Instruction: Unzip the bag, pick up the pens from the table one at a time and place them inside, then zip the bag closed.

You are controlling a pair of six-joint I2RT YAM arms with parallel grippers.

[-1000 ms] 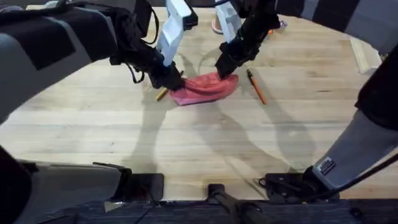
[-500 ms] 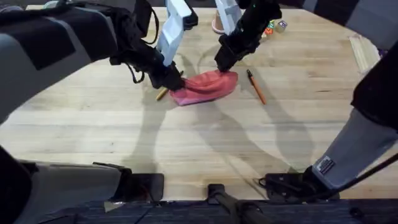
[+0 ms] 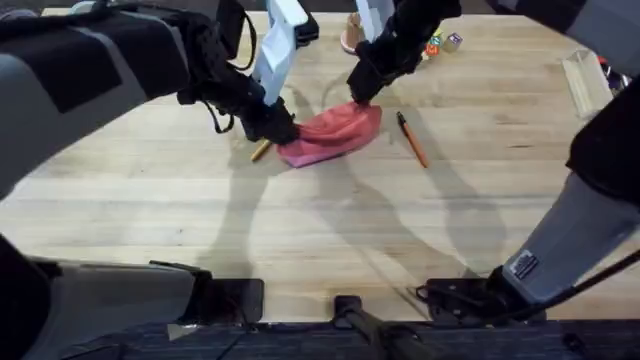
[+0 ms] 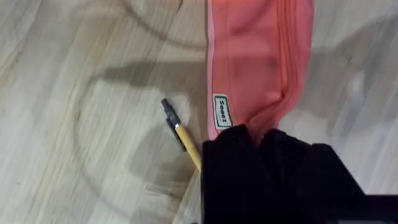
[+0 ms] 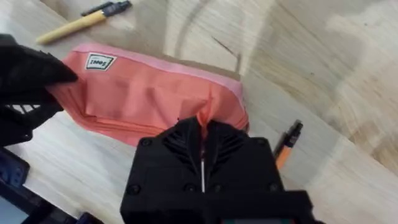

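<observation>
The pink soft fabric pencil pouch w/ zipper along its top edge (image 3: 330, 135) lies on the large light wooden plank tabletop (image 3: 320, 230), roughly mid-table toward the far side, long axis running left-right and its right end lifted a bit. Both arms are on it, one per end.

Left gripper (image 3: 275, 128), black fingers, is clamped on the pouch's left end. In the left wrist view the fingers (image 4: 249, 149) are pinched together over bunched pink fabric at the pouch end (image 4: 258, 62), just next to the small white sewn label (image 4: 221, 112); zipper line runs up the fabric away from the grip.

Right gripper (image 3: 362, 92) is at the pouch's right end, upper edge. In the right wrist view its fingers (image 5: 186, 140) are closed tight w/ a small peak of pink material pulled up between them, at the zipper-edge side of the pouch (image 5: 149, 96). Can't tell if it's the zipper pull or just fabric that it has.

Slim yellow pen w/ black tip (image 3: 261, 150) lies on the table just beside the pouch's left end, partly under the left gripper; the left wrist view shows its dark tip and yellow barrel (image 4: 183, 137) angling toward the fingers. Slim orange pen w/ dark end (image 3: 411, 138) lies on the table just right of the pouch, apart from it, at a diagonal; the right wrist view shows it (image 5: 286, 142) near that gripper.
</observation>
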